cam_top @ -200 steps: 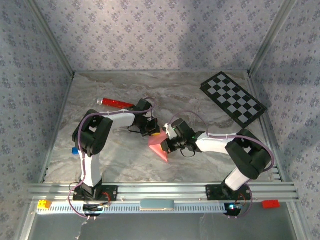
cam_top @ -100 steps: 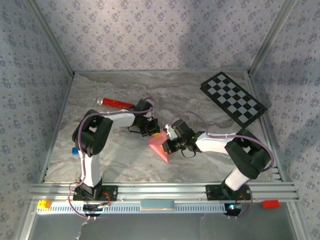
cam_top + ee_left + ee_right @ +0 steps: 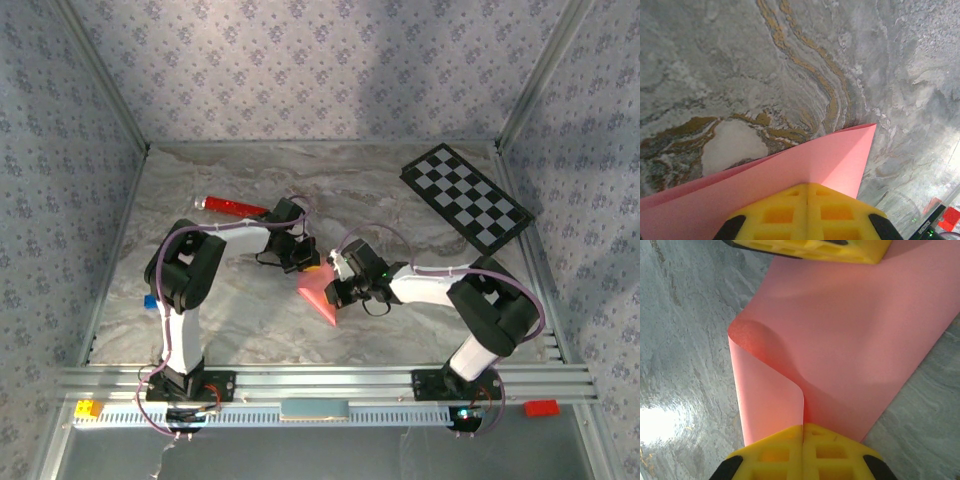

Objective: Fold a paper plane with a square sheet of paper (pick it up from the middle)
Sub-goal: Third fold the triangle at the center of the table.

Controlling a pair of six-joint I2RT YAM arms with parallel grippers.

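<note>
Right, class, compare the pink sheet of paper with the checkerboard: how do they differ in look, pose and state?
The pink sheet is plain; the checkerboard has black and white squares. The pink sheet is bent and curled, pinched by the left pincer and the right pincer; the checkerboard lies flat and untouched. The pink sheet sits mid-table, the checkerboard at the far right. Both have straight edges and sharp corners.

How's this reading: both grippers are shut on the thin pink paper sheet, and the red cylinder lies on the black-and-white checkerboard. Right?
No: the top external view shows the red cylinder on the marble table, far left of the black-and-white checkerboard. The left gripper and the right gripper are shut on the thin pink paper sheet.
</note>
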